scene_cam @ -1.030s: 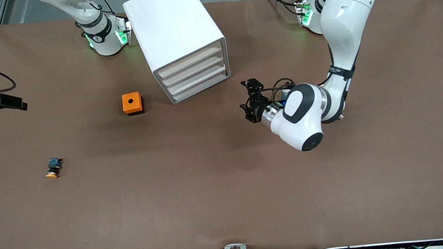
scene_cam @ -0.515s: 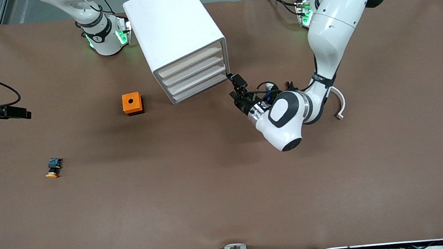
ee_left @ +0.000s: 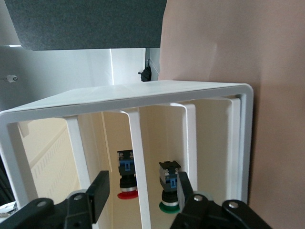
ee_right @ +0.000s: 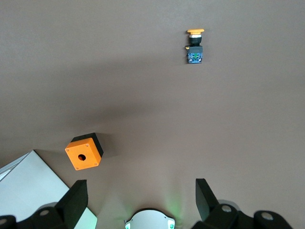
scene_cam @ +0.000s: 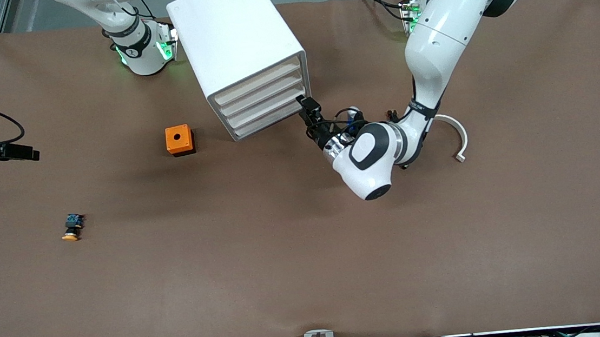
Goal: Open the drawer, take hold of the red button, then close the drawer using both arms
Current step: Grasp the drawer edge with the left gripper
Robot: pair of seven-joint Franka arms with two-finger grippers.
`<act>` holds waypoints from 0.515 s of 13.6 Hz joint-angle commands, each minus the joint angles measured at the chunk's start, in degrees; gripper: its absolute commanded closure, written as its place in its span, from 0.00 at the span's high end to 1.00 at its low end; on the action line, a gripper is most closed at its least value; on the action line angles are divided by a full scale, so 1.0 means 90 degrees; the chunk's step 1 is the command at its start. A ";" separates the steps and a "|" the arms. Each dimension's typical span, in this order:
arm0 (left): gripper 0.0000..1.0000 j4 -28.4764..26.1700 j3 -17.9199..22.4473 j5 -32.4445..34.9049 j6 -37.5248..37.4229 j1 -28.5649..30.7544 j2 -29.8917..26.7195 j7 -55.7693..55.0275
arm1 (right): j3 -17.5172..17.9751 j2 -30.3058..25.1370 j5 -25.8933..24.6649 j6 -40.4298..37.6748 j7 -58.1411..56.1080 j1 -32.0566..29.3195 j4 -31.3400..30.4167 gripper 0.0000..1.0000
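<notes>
The white cabinet (scene_cam: 237, 43) stands near the robots' bases, its four stacked drawer fronts (scene_cam: 264, 103) all shut. My left gripper (scene_cam: 306, 107) is open, at mid-height before the fronts toward the left arm's end. In the left wrist view the gripper (ee_left: 142, 193) faces the fronts (ee_left: 136, 143). Through them show the red-capped button (ee_left: 127, 177) and a green-capped one (ee_left: 170, 191) in neighbouring drawers. My right gripper (scene_cam: 19, 152) hangs open and empty over the right arm's end of the table; it shows open in the right wrist view (ee_right: 140, 196).
An orange cube with a hole (scene_cam: 179, 140) sits beside the cabinet toward the right arm's end. An orange-capped button (scene_cam: 71, 227) lies nearer the front camera. A white curved piece (scene_cam: 453, 121) lies by the left arm.
The left arm has swung its gripper toward the cabinet, from a hand's width away to the middle drawer fronts. The right gripper barely shifted.
</notes>
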 commanded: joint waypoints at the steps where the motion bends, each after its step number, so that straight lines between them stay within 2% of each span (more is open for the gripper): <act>1: 0.61 0.0112 -0.0138 -0.0102 -0.0104 -0.0080 0.0123 -0.0120 | 0.0057 0.0001 0.0056 -0.0060 0.0439 -0.0021 0.0071 1.00; 7: 0.61 0.0005 -0.0158 -0.0092 -0.0278 -0.0363 0.0269 -0.0101 | 0.0097 -0.0009 0.0066 -0.0119 0.1300 0.0183 0.0042 1.00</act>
